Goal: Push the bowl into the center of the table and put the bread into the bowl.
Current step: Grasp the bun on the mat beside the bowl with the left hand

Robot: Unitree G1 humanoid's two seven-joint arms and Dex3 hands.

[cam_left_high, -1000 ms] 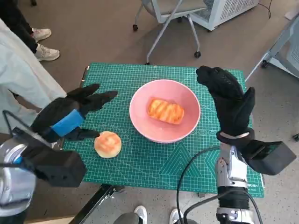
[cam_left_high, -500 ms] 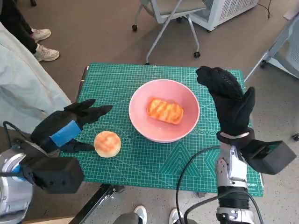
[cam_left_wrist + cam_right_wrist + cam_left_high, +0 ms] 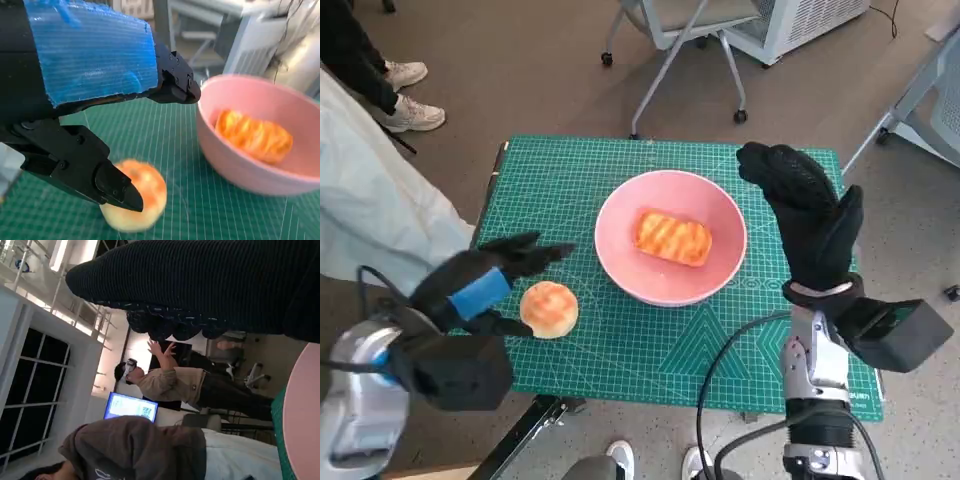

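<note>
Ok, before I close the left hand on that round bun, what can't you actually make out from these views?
- Contact: the left hand has fingers at the round bun; neither head nor left wrist view settles touching or apart.
- The bun is blurred in the left wrist view, a fingertip hiding part.
- Right hand: the right wrist view shows dark glove across the top; fingers barely visible.
- Pink bowl: only a rim sliver in the right wrist view, cut by the edge.

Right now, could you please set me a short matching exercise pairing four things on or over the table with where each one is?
Things:
1. oblong bread
2. round bun
3. left hand
4. right hand

Places:
A. on the mat, outside the bowl
B. raised beside the bowl's far side from the bun
C. inside the bowl
D. open around the bun

Pairs: 1-C, 2-A, 3-D, 4-B
</note>
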